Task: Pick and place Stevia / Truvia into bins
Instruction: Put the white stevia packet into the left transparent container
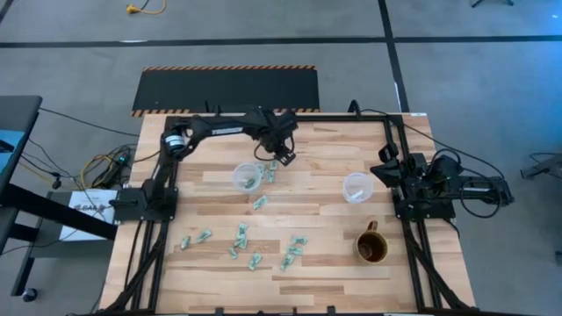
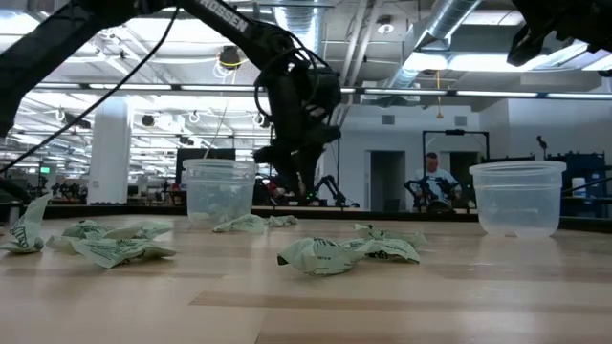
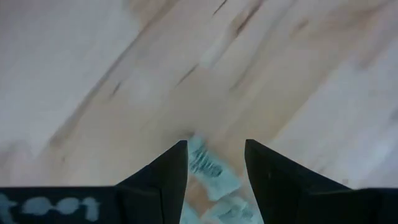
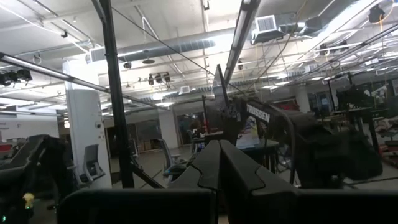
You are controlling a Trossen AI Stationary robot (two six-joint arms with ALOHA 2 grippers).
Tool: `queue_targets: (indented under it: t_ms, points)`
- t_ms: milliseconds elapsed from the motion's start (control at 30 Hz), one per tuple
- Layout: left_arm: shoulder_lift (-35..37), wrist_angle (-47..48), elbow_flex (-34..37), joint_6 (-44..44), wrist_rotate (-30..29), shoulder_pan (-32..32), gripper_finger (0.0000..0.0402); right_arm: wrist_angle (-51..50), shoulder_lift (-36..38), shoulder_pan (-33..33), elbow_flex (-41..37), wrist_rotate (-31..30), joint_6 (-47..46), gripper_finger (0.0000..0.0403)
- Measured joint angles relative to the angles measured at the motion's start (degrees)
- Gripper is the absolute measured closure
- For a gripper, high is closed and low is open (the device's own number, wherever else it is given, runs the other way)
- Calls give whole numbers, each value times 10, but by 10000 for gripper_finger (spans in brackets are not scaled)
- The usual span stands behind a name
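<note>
Several green-and-white Stevia sachets [image 1: 239, 235] lie scattered flat on the near half of the wooden table, crumpled in the low view [image 2: 349, 252]. Two clear cups stand upright, the left one [image 1: 247, 176] with sachets inside and the right one [image 1: 357, 187]. My left gripper [image 1: 286, 161] hangs open just beyond the left cup, fingers pointing down. A pair of sachets [image 3: 204, 163] on the table shows between its fingertips [image 3: 216, 149] in the left wrist view. My right gripper [image 1: 387, 169] waits shut at the table's right edge, raised and pointing level [image 4: 219, 149].
A brown mug [image 1: 371, 247] with a handle stands near the right front, close to the right arm's base. The arm frames run along both side edges of the table. Bare wood lies along the far edge.
</note>
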State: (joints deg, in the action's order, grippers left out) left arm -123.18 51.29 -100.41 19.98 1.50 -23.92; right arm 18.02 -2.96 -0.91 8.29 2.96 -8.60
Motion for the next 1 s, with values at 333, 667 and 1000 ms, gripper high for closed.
queue_targets:
  t_ms: [333, 667, 1000]
  points:
    - [-7, 49, 1, 110, -70, 20, 252, 0, 0, 0, 0, 0, 0, 403]
    - [-27, 39, 4, 133, -52, 27, 252, 0, 0, 0, 0, 0, 0, 403]
    - [-26, 14, 13, 152, -50, 27, 252, -1, 0, 0, 0, 0, 0, 403]
